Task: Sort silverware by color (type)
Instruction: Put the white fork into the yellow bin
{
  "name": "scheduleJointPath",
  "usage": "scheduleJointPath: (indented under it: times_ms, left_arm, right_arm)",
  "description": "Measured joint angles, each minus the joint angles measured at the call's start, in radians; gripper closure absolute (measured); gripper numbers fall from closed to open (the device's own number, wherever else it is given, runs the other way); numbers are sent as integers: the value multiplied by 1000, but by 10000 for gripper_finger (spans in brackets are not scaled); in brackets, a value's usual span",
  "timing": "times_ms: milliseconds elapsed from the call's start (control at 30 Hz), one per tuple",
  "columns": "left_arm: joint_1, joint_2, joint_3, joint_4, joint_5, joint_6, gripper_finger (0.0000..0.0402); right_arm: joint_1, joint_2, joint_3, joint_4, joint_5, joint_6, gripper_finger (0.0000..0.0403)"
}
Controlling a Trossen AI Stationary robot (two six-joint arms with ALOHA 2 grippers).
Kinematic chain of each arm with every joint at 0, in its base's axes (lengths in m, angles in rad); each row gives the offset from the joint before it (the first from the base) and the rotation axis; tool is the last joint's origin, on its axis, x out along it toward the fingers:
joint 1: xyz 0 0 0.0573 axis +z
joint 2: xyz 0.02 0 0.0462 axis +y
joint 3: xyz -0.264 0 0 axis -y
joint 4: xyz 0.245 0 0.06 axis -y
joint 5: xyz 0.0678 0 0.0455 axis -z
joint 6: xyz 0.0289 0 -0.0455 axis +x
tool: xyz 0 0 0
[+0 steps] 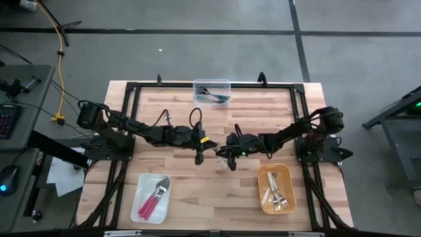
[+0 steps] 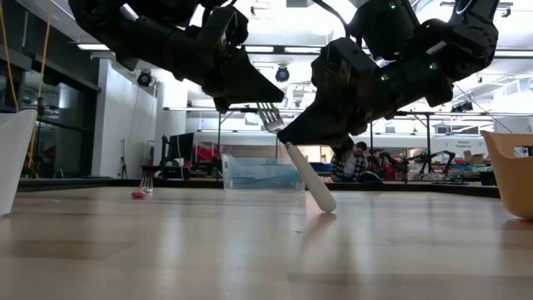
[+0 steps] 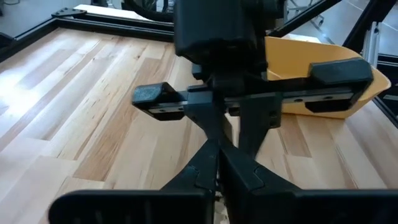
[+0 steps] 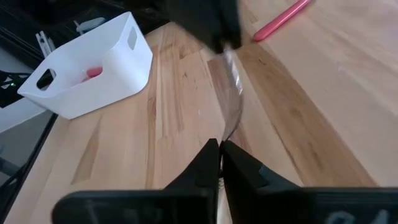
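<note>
A fork (image 2: 293, 158) with a silver head and a white handle stands slanted between my two grippers at the table's middle. My left gripper (image 1: 199, 155) is shut at the tine end (image 2: 268, 117). My right gripper (image 1: 227, 155) is shut lower down, where the head meets the handle. The right wrist view shows the metal head (image 4: 232, 93) running from my right fingers up to my left gripper (image 4: 208, 28). In the left wrist view my left fingers (image 3: 205, 171) are shut, and my right gripper (image 3: 239, 93) faces them close by. My left gripper holds the fork by the tine end of its head (image 4: 225, 53), coming from the table's left and slanting down. Its own fingers hide the exact place of contact. My right gripper pinches the fork between its two fingers at the neck, by the top of the white handle (image 2: 291, 146), coming from the table's right and slanting down. The handle hangs tilted below the fingers, and its free end (image 2: 326, 204) is down at the table top.
A white bin (image 1: 141, 209) with pink-handled forks stands at the near left. A yellow bin (image 1: 263, 197) with white-handled forks stands at the near right. A clear bin (image 1: 212, 84) with teal forks is at the far edge. A pink fork (image 4: 280, 22) lies loose on the table.
</note>
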Motion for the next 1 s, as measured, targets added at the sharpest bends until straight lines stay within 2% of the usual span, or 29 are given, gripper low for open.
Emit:
scheduleJointPath:
  times_ms: [233, 467, 800, 1000]
  left_arm:
    - [-21, -77, 0, -2, -23, 66, 347]
    - [-78, -184, -34, 1, -121, 163, 304]
    - [-133, -207, -187, 174, -138, 131, 295]
    - [-133, -207, -202, 172, -147, 111, 295]
  right_arm:
    - [1, -119, 1, -165, 25, -14, 399]
    - [36, -311, 0, -386, 98, 35, 400]
    - [191, -583, 7, -665, 166, 352, 400]
    - [370, -643, 126, -1027, 278, 596, 400]
